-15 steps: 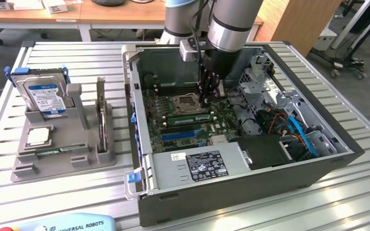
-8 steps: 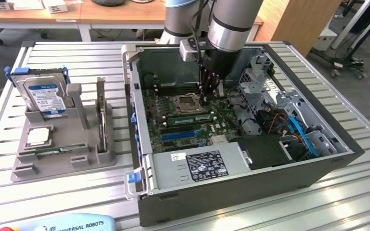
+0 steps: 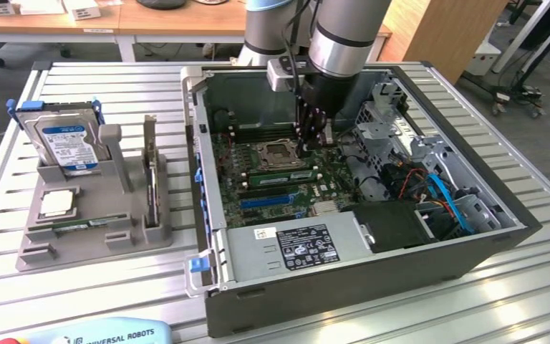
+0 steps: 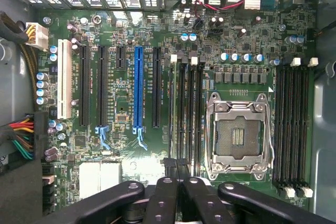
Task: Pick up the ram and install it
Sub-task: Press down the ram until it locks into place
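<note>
Wrist view: my jaws are pressed together over the end of the slots (image 4: 190,119). The ram (image 3: 277,167) looks seated below them, lengthwise straight ahead.

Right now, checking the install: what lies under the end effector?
The motherboard's memory slots beside the empty processor socket. The shut end effector covers one end of the slots, hiding whether it holds the ram.

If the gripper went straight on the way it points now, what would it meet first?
Most likely the memory slots beside the processor socket. The gripper, shut, points down at the motherboard just over the end of the slots. How much gap remains is unclear.
</note>
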You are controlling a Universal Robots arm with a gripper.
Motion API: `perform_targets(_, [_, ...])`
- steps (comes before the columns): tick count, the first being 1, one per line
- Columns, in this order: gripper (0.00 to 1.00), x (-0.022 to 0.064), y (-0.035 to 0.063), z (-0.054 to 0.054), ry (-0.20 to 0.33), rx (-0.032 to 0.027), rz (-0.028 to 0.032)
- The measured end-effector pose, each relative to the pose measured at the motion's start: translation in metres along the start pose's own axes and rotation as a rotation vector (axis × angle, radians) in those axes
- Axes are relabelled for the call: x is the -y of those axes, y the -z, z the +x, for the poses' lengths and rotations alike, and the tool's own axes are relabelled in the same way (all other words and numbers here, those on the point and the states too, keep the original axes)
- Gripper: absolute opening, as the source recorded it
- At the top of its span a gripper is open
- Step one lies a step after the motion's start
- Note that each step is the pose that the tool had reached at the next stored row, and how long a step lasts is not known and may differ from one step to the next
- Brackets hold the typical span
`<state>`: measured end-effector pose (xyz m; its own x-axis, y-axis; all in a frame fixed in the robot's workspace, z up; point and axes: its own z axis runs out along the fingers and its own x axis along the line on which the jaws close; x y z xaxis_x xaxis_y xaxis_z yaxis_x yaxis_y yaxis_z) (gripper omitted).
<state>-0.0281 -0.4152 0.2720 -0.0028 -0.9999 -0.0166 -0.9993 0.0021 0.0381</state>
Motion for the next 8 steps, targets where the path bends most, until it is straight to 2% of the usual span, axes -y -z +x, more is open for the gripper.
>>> perform_targets(4, [0.1, 0.0019, 0.0001, 0.0, 0.0, -0.0001, -0.0001])
perform_targets(8, [0.1, 0.0091, 0.0004, 0.0, 0.0, -0.0001, 0.0])
